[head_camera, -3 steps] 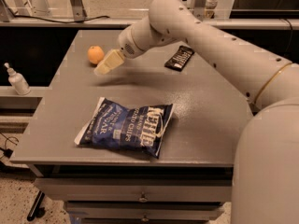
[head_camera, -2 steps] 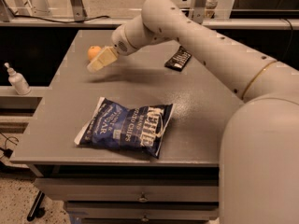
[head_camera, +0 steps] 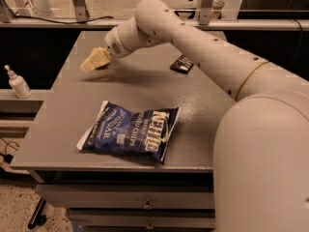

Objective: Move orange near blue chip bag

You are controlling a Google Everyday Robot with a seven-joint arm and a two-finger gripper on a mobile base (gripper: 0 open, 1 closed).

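Arm [head_camera: 193, 37] stretched from lower right across table [head_camera: 58, 110] toward far-left corner, wrist angled down and left. Gripper [head_camera: 95, 59] low over far-left tabletop, well apart from blue chip bag [head_camera: 129, 134]. Grip state: cannot tell. Orange out of sight; whether covered by gripper, cannot tell. Blue chip bag flat near front edge, lettering up. Small black wrapped bar [head_camera: 183, 63] on tabletop beside forearm.

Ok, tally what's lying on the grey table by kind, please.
Blue chip bag: 1
Black wrapped bar: 1
Orange: 0 in view
Total: 2
The claw is at the far-left part of the table.
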